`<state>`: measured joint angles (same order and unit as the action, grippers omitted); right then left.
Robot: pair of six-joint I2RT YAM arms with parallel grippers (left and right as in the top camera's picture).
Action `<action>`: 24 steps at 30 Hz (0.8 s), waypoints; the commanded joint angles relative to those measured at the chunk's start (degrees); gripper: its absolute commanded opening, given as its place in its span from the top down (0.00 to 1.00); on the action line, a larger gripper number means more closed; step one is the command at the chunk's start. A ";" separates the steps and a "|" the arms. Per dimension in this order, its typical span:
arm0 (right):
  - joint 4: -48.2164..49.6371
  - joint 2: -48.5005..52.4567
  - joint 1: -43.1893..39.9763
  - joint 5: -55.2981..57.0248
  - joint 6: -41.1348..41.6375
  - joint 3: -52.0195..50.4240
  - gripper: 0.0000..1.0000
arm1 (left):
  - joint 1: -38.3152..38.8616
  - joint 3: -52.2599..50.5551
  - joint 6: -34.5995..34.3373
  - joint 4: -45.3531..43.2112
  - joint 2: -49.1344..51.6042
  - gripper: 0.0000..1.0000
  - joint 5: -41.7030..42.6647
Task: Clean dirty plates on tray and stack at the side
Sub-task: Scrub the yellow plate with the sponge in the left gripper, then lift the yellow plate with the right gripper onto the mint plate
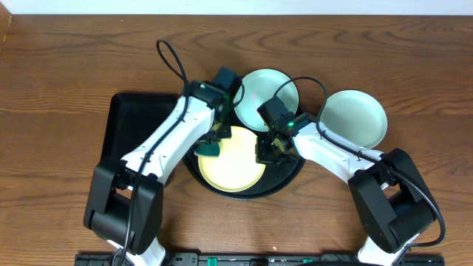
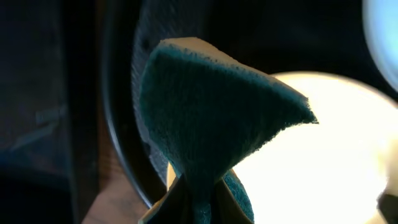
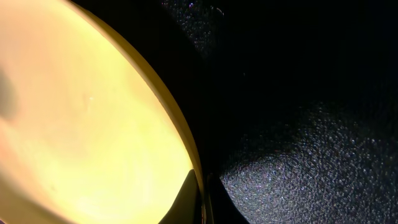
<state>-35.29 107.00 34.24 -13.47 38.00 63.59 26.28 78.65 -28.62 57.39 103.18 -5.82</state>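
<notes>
The pale yellow plate (image 1: 230, 168) lies on the round black tray (image 1: 290, 174). My left gripper (image 1: 212, 145) is shut on a dark green sponge (image 2: 211, 106) and holds it over the yellow plate's left edge (image 2: 323, 149). My right gripper (image 1: 269, 151) is shut on the yellow plate's right rim, with one finger inside and one outside (image 3: 202, 202). One mint plate (image 1: 267, 90) sits at the tray's far edge. The other mint plate (image 1: 355, 118) lies on the table to the right of the tray.
A smaller black rectangular tray (image 1: 133, 122) lies to the left of the round one, partly under my left arm. The round tray's textured black floor (image 3: 305, 162) shows beside the yellow plate. The table is brown wood (image 1: 66, 74).
</notes>
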 commanded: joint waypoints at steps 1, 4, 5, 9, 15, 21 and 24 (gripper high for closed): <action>-0.22 0.81 -0.61 0.98 0.48 0.81 0.99 | -1.18 5.62 0.52 2.95 -1.90 0.93 -2.40; -0.15 0.63 -0.61 0.37 -0.52 0.94 0.99 | -3.93 8.48 0.52 5.11 -3.45 0.93 -2.36; 0.17 0.46 -0.61 -0.76 -2.19 1.14 0.99 | -5.22 9.31 0.70 5.66 -4.02 0.93 -2.36; -0.55 -1.36 -0.50 -1.33 -8.66 2.86 0.99 | -10.60 9.84 3.37 5.92 -6.58 0.93 -2.32; -2.01 -8.26 0.46 5.11 -13.92 3.87 0.99 | -17.53 9.81 4.83 5.97 -7.48 0.93 -2.38; -4.20 -17.59 3.63 21.40 -18.64 3.87 0.99 | -20.61 9.77 4.81 5.95 -7.45 0.93 -2.38; -4.31 -21.38 5.84 29.40 -21.59 3.87 0.99 | -20.76 9.77 4.81 5.92 -7.45 0.92 -2.38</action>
<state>-39.51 89.12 37.74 3.62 21.47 66.02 5.76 87.26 -25.02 63.02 96.12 -7.42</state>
